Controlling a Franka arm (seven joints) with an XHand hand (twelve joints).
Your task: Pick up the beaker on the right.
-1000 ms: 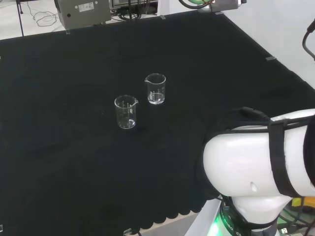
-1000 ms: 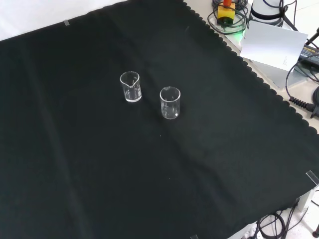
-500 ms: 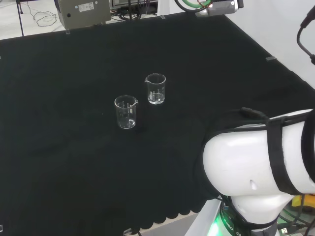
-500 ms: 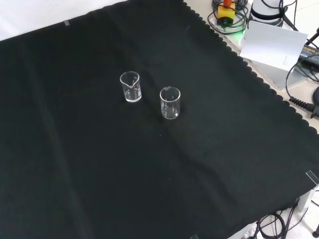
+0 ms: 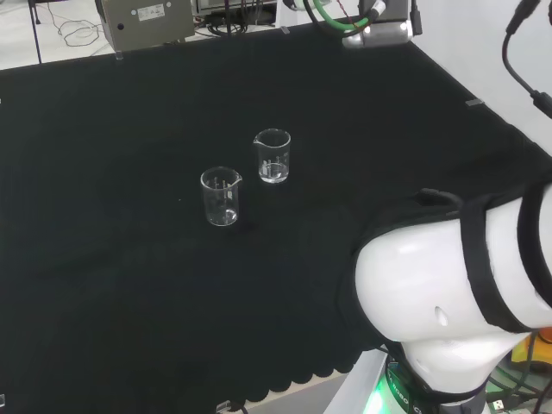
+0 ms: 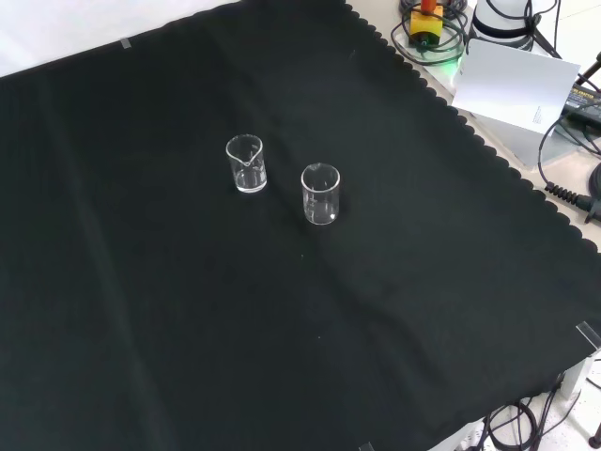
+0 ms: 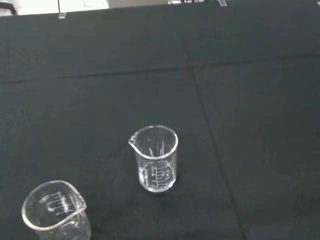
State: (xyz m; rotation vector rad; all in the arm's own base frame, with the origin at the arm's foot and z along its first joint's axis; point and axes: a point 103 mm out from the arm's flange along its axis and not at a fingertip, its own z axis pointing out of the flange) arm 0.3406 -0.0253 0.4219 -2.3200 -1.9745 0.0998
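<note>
- My desk [image 5: 103, 285] under its black cloth carries two clear glass beakers, both upright and seemingly empty, standing near each other but apart.
- My own white arm link [image 5: 448, 302] bulks at the right of the head view, well apart from the glassware, which lies to its left and farther out on the cloth.
- The beaker on the right [image 5: 272, 155] in the head view is my target; in the front view it is the left, farther one [image 6: 246, 163], and in the wrist view it stands central [image 7: 156, 158], spout turned towards its neighbour.
- The other beaker [image 5: 221, 197] stands nearer me in the head view, to the target's left; the front view has it as the right one [image 6: 320, 194], and the wrist view catches its rim at a corner [image 7: 52, 210].
- My hand's state: holding neither beaker; whether it is open or closed I cannot tell.
- My judgement: the wrist camera looks straight at the target, so the beaker lies ahead of and below my palm; its long axis is vertical, so a side-on approach suits, keeping to the side away from the neighbour.
</note>
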